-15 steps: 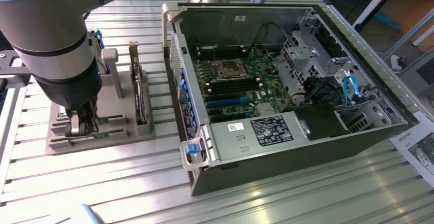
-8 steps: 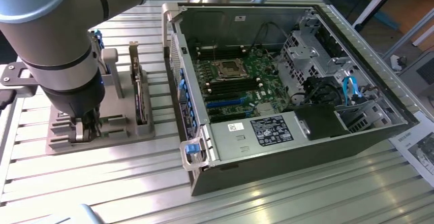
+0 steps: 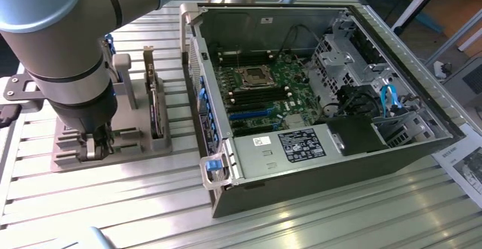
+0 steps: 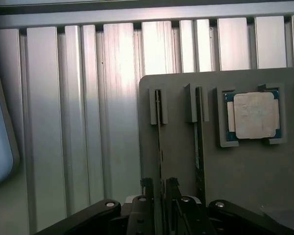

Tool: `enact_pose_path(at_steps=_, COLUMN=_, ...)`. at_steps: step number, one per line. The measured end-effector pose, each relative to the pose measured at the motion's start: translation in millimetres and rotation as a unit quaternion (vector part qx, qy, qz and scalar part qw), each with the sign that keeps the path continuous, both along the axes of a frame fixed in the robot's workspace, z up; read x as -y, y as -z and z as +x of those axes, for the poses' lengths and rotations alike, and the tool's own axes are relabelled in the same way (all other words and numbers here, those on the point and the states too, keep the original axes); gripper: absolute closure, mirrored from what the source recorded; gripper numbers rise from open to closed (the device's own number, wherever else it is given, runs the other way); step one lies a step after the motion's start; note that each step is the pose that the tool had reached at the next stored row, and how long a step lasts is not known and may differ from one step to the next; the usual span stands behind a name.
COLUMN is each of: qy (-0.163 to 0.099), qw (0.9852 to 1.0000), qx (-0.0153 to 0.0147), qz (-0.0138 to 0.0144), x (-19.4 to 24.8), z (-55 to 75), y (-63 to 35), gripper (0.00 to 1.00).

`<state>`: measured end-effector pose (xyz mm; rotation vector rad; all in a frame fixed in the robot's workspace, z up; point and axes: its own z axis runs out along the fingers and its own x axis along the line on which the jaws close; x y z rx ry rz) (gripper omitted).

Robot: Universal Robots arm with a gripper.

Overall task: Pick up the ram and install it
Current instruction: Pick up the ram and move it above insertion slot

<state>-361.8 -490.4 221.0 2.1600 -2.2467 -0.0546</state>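
Note:
Two rams stand on edge in slots of a grey holder (image 4: 245, 166). One ram (image 4: 159, 142) runs straight between my gripper's fingers, and the second ram (image 4: 198, 147) stands parallel beside it. My gripper (image 4: 159, 188) is open, one finger (image 4: 147, 188) on each side of the first ram, with a small gap on both sides. In the exterior view the gripper (image 3: 96, 145) reaches down into the holder (image 3: 143, 147) at the left, and the arm hides the rams there.
A square silver processor chip (image 4: 255, 115) lies in a pocket of the holder. An expansion card (image 3: 154, 110) stands upright in the holder beside the arm. The open computer case (image 3: 316, 170) lies at the exterior view's right, showing its motherboard (image 3: 263, 91). All rest on a ribbed aluminium table (image 3: 113, 204).

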Motion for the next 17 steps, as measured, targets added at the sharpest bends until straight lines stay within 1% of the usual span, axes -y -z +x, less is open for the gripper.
enact_pose_path(at_steps=2, qy=-0.010, qw=0.9999, qx=0.0000, qz=0.0000, x=0.0, z=0.0, y=0.0, gripper=0.75)
enact_pose_path(at_steps=6, qy=-0.011, qw=0.9999, qx=0.0000, qz=0.0000, x=-0.1, z=0.0, y=0.0, gripper=0.75)
enact_pose_path(at_steps=11, qy=-0.011, qw=0.9999, qx=0.0001, qz=0.0000, x=-4.8, z=0.0, y=2.0, gripper=0.75)
enact_pose_path(at_steps=15, qy=-0.011, qw=0.9999, qx=0.0000, qz=0.0000, x=-4.9, z=0.0, y=7.3, gripper=0.75)
enact_pose_path(at_steps=17, qy=-0.011, qw=0.9999, qx=-0.0001, qz=-0.0001, x=-4.8, z=-0.1, y=7.8, gripper=0.75)
